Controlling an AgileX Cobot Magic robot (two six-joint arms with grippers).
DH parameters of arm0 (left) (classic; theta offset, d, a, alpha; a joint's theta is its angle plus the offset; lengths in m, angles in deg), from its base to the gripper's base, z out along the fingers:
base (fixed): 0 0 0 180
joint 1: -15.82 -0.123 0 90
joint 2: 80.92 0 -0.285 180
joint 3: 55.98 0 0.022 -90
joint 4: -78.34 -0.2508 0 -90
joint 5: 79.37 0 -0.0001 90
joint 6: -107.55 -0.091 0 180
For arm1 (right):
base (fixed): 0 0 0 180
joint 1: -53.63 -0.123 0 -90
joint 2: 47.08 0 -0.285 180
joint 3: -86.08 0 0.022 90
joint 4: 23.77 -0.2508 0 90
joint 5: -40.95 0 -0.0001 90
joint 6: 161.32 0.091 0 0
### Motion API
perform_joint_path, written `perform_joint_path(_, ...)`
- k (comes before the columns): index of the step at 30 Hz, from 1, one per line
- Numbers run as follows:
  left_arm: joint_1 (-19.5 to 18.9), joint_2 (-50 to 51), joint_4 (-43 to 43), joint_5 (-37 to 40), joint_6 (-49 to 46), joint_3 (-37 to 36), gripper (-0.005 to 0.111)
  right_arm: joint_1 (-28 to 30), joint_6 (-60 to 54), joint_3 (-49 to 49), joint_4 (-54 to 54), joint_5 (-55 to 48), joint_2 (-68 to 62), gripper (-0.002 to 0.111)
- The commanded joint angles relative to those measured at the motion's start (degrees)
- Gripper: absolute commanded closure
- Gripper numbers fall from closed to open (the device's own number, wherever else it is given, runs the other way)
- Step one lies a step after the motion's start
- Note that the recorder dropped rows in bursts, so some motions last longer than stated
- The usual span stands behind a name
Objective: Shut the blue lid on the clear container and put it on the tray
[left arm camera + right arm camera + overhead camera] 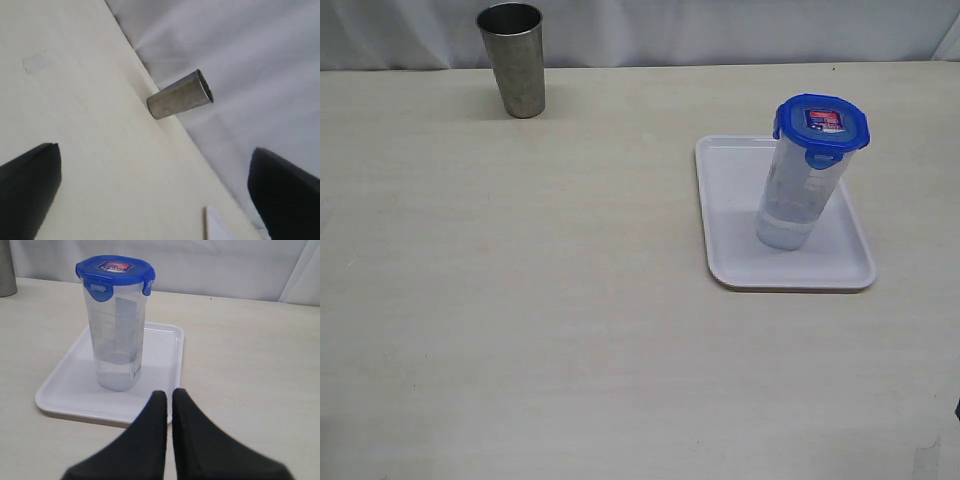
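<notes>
The clear container (798,195) stands upright on the white tray (735,260), with the blue lid (822,126) seated on its top. In the right wrist view the same container (118,340), lid (114,271) and tray (67,385) lie ahead of my right gripper (169,394), whose black fingers are shut with nothing between them, just short of the tray's near rim. My left gripper (155,172) is open and empty over bare table, far from the container; a corner of the tray (215,225) shows in that view. Neither arm appears in the exterior view.
A grey steel cup (512,58) stands upright at the back left of the table, also seen in the left wrist view as the cup (180,95). A white cloth backdrop (720,30) runs along the table's far edge.
</notes>
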Motion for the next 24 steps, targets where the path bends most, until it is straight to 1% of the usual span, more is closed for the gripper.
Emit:
perform_joint_path(1, 0.3, -0.1, -0.5, -1.4, -30.8, -0.2, 0.014, 0.2, -0.2, 0.1, -0.2, 0.7, 0.2, 0.104)
perform_joint_path(2, 0.3, -0.1, -0.5, -1.4, -35.8, -0.2, 0.014, 0.2, -0.2, 0.1, -0.2, 0.7, 0.2, 0.104)
perform_joint_path(5, 0.3, -0.1, -0.5, -1.4, -46.5, -0.2, 0.014, 0.2, -0.2, 0.1, -0.2, 0.7, 0.2, 0.104)
perform_joint_path(9, 0.3, -0.1, -0.5, -1.4, -55.9, -0.2, 0.014, 0.2, -0.2, 0.1, -0.2, 0.7, 0.2, 0.104)
perform_joint_path(17, 0.3, -0.1, -0.5, -1.4, -66.4, -0.2, 0.014, 0.2, -0.2, 0.1, -0.2, 0.7, 0.2, 0.104)
perform_joint_path(24, 0.3, -0.1, -0.5, -1.4, -66.7, -0.2, 0.014, 0.2, -0.2, 0.1, -0.2, 0.7, 0.2, 0.104)
